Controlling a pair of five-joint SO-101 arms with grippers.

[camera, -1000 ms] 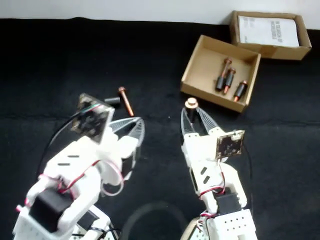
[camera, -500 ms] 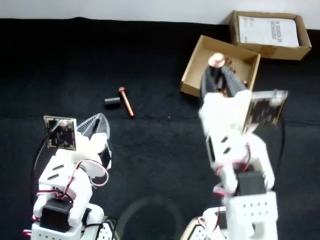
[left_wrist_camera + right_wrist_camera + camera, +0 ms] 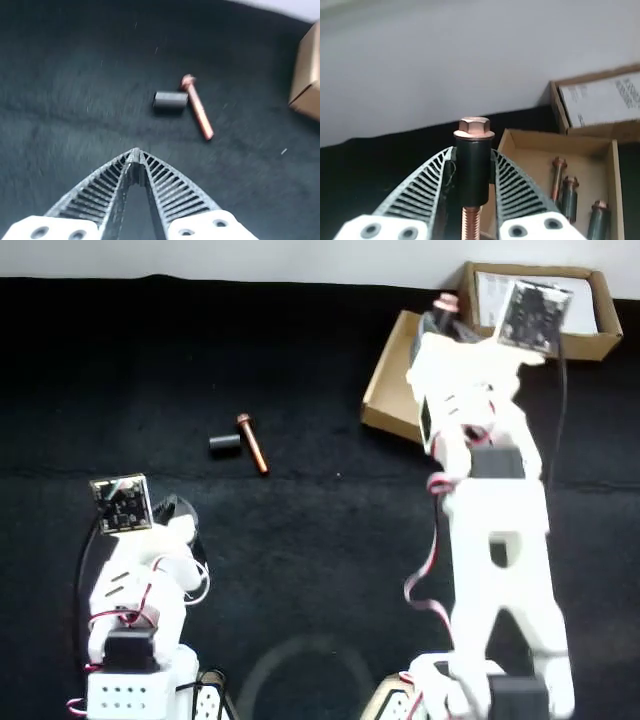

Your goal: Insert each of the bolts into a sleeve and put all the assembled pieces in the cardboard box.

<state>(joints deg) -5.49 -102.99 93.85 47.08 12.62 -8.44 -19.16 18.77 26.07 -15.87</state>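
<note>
Right gripper [image 3: 471,153] pinches sleeve [image 3: 471,172] mid-body, bolt [image 3: 474,127] through it; likely stiff, slick, bolt may slide; left gripper [image 3: 135,152] closed, empty.

White arms [image 3: 500,510], red-white cables [image 3: 407,590], ribbed grey claws [image 3: 135,151]

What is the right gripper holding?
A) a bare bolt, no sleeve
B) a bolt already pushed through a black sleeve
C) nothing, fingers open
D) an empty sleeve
B: in the right wrist view the right gripper is shut on a black sleeve with a copper bolt through it, head above and thread below.
</note>
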